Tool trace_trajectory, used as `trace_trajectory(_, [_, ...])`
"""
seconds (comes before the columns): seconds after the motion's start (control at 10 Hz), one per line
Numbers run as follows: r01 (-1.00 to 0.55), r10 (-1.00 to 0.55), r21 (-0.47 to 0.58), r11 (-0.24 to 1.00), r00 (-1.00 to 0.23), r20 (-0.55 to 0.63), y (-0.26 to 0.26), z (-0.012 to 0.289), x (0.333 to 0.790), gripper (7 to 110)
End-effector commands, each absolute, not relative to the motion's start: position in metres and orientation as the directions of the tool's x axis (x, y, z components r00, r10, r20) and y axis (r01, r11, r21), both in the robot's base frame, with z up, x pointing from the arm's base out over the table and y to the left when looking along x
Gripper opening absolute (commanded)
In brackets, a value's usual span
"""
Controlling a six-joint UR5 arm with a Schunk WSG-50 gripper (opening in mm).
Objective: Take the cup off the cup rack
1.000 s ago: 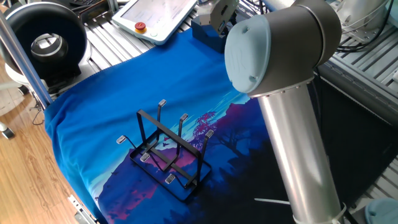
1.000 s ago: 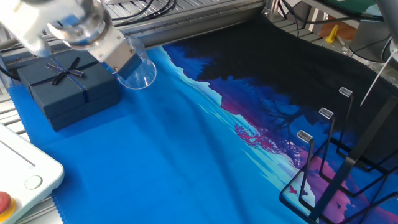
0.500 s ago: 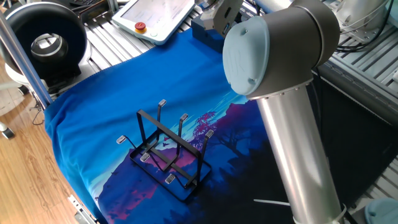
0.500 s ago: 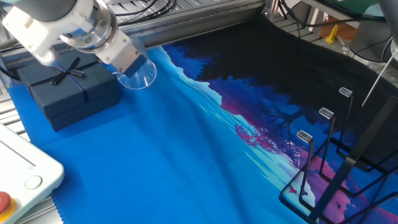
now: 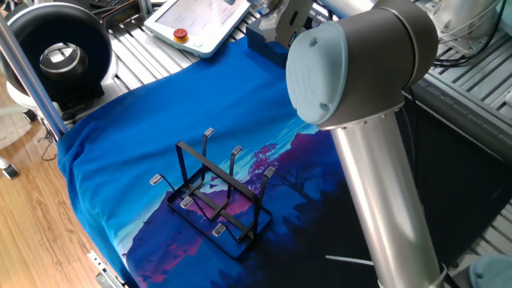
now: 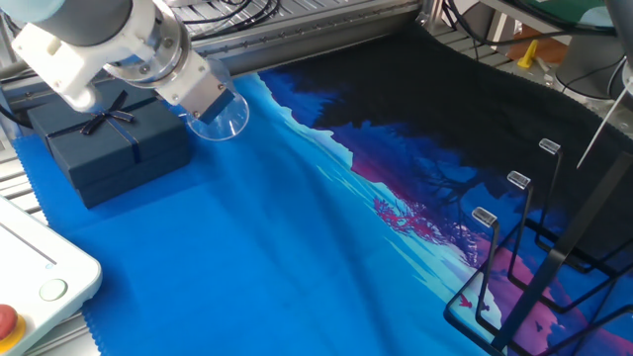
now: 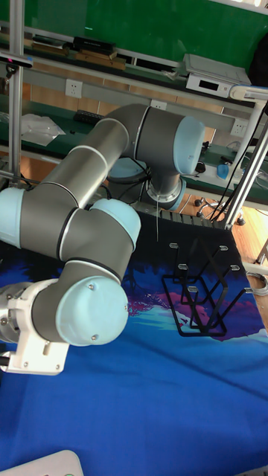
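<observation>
The clear cup hangs tilted just above the blue cloth at the far left in the other fixed view, well away from the cup rack. My gripper is shut on the cup, and its silver wrist reaches in from the upper left. The black rack stands upright with nothing on its grey-tipped prongs. It also shows in the tall fixed view as the rack, to the right of the arm. In one fixed view the arm's elbow hides the cup and most of the gripper.
A dark blue gift box with a ribbon sits right beside the cup. A white teach pendant lies at the cloth's far edge, and a black round device stands off the table's left. The thick arm crosses the right side.
The wrist has shifted slightly to the right while the cup stays almost in the same spot above the cloth. The rack has not moved.
</observation>
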State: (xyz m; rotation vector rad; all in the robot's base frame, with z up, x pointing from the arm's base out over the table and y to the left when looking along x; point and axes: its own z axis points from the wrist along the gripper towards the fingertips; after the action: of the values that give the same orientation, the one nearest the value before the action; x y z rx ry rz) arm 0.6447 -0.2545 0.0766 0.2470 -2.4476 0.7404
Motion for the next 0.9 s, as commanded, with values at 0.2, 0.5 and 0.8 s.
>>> trace_trajectory(0.2, [-0.295,-0.020,-0.442,0.847,-0.849,0.528,-0.241,0.059,0.654,22])
trace_trajectory(0.5, [-0.321,-0.007,-0.486,0.813,-0.840,0.543,-0.253,0.068,0.652,22])
trace_trajectory(0.8, [-0.331,0.014,-0.530,0.780,-0.839,0.544,-0.264,0.077,0.654,22])
